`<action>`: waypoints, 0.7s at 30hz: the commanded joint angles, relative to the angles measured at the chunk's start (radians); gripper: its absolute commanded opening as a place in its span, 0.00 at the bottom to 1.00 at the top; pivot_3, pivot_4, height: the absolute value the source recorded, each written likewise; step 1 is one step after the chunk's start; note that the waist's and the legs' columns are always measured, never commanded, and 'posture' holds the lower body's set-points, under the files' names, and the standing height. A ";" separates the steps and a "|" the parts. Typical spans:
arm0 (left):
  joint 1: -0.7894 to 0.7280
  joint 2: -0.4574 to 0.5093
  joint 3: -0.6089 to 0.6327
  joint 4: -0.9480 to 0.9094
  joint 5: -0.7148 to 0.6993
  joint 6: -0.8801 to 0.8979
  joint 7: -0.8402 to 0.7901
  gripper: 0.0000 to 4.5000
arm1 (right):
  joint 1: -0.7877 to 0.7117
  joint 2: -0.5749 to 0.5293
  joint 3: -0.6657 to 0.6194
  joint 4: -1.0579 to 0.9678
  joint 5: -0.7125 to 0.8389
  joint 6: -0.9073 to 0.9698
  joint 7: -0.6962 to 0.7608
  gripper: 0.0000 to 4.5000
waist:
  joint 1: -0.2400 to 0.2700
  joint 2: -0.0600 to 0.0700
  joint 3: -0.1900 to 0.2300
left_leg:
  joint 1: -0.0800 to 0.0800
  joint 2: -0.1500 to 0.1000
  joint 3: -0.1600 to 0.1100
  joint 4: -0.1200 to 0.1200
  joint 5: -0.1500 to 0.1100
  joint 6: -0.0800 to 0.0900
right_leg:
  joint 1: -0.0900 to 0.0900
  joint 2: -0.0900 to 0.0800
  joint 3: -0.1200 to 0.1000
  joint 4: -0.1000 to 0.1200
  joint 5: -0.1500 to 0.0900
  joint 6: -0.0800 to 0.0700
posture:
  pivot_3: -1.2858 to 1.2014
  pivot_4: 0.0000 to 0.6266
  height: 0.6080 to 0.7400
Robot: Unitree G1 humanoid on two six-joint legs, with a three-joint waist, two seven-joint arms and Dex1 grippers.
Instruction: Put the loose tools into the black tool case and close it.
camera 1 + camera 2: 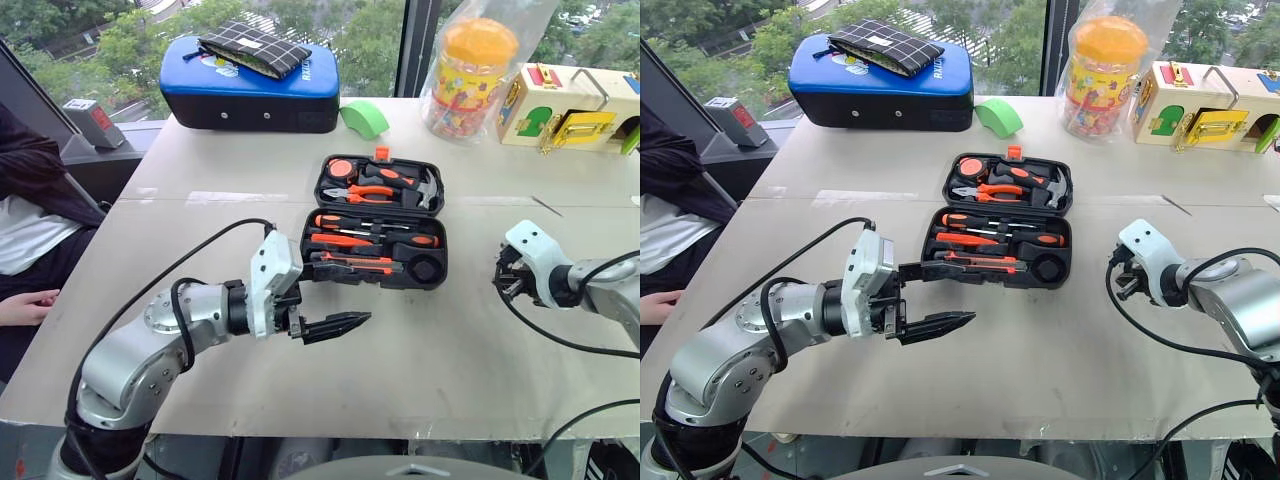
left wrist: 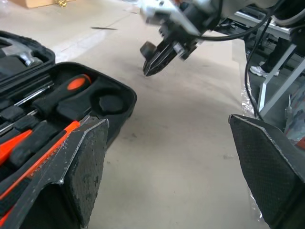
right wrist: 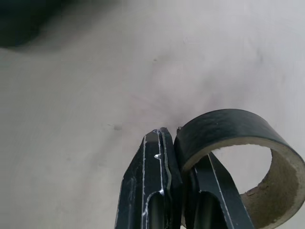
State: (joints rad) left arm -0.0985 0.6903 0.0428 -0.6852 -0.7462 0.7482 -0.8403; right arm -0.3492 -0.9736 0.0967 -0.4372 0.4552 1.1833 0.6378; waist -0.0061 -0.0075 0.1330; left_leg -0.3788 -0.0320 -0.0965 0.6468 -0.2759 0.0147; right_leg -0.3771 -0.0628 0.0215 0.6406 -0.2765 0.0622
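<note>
One tape roll [image 3: 238, 143] (right wrist view), pinched.

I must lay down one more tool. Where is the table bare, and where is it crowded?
Bare: the table in front of the open black plastic tool case, between the left pincer and the right pincer. Crowded: the far edge, with blue-topped case, green tape roll and clear jar.

The tape roll [image 3: 248, 157] is cut off by the right wrist view's edge, one finger [image 3: 212, 195] partly hidden inside it
</note>
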 commanded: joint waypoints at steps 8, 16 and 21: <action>0.093 0.029 0.063 0.033 0.056 -0.115 -0.007 0.91 | -0.313 0.101 0.251 -0.042 -0.027 -0.040 0.093 0.01 | -0.002 0.001 0.001 | 0.001 0.001 0.000 -0.002 0.000 0.000 | 0.000 0.000 -0.001 0.000 0.000 0.000 | 0.52 0.24 1.00; 0.136 0.040 0.099 -0.007 0.053 -0.126 0.017 0.91 | -0.394 0.118 0.409 0.076 -0.125 -0.113 0.181 0.01 | -0.001 0.001 0.001 | -0.001 -0.001 -0.001 -0.004 0.003 -0.005 | -0.001 -0.004 0.000 -0.004 0.000 0.000 | 0.52 0.24 1.00; 0.186 0.042 0.116 -0.042 0.060 -0.133 0.044 0.91 | -0.412 0.126 0.434 0.094 -0.140 -0.120 0.245 0.01 | -0.005 0.001 0.001 | 0.000 -0.001 -0.001 -0.005 0.002 -0.004 | -0.001 -0.004 0.001 -0.004 0.000 0.000 | 0.52 0.24 1.00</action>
State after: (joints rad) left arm 0.0846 0.7253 0.1281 -0.6828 -0.6879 0.6345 -0.8074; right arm -0.7369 -0.8494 0.5369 -0.3328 0.3187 1.0706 0.8618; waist -0.0110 -0.0065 0.1337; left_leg -0.3793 -0.0327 -0.0976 0.6420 -0.2741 0.0113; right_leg -0.3784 -0.0672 0.0230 0.6366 -0.2765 0.0619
